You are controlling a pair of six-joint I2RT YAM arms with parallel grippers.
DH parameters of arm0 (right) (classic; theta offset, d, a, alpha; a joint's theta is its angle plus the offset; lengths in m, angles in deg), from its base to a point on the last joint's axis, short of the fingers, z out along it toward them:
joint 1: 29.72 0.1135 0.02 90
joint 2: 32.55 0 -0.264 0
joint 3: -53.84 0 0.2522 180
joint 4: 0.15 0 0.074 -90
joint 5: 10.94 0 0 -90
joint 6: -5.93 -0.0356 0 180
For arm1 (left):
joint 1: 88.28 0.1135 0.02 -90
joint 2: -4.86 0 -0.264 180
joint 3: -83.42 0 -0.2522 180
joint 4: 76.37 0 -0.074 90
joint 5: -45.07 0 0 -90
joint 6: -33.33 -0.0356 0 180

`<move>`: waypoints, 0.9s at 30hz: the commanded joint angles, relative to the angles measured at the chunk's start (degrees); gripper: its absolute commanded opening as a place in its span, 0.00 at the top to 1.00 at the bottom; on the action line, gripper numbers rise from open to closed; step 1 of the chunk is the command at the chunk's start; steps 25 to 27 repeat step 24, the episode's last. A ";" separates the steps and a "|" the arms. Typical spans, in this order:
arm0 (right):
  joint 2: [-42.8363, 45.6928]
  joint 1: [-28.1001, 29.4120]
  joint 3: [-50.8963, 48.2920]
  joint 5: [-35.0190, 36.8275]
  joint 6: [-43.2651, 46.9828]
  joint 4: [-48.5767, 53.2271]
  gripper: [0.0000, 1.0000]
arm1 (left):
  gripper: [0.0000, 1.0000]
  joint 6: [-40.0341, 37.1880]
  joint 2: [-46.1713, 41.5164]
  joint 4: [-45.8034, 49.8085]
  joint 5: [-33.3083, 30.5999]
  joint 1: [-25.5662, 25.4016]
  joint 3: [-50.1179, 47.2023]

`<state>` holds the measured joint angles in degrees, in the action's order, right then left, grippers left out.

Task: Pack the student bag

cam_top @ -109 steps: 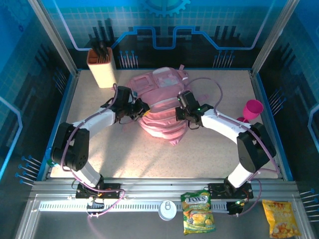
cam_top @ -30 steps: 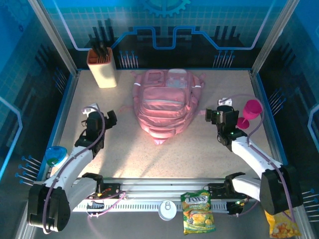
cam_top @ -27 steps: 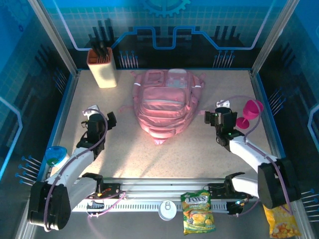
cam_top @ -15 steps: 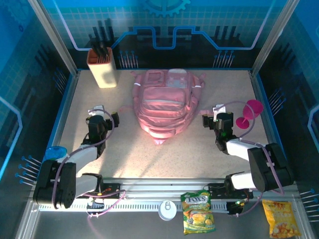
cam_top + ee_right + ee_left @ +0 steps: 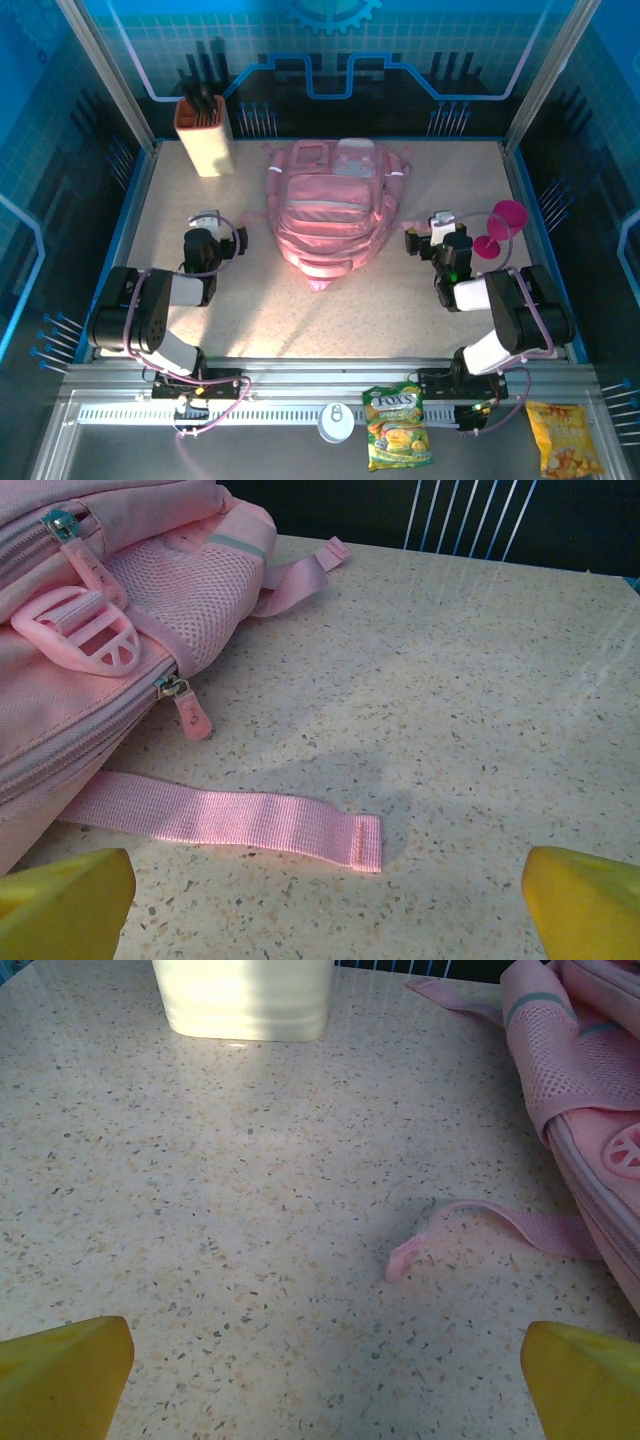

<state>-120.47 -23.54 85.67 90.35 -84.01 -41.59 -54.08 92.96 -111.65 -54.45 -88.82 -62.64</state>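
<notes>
— Which step was judged in hand?
— Opening up. The left pincer [image 5: 322, 1378] was seen wide open and empty. The bag [image 5: 332, 215] lay zipped, mid-tabletop [image 5: 400, 310], between both. The right pincer [image 5: 325, 895] was likewise spread and empty.
— And next?
— A zip pull [image 5: 190, 712] would need to be gripped.

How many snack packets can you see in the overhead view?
2. A green-and-yellow Fox's packet lies midway along the near metal ledge; a yellow packet lies at its right end. More could be inside the student bag.
</notes>
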 commanded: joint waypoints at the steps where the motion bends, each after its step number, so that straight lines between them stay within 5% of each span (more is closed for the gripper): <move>1: -0.33 -1.03 2.35 -0.98 0.03 -0.27 0.00 | 0.01 -0.72 0.53 -4.20 1.37 0.52 1.34; 27: -0.41 -1.51 3.84 -0.92 -0.55 2.31 0.00 | 0.01 -2.59 1.03 -3.27 4.60 0.09 2.01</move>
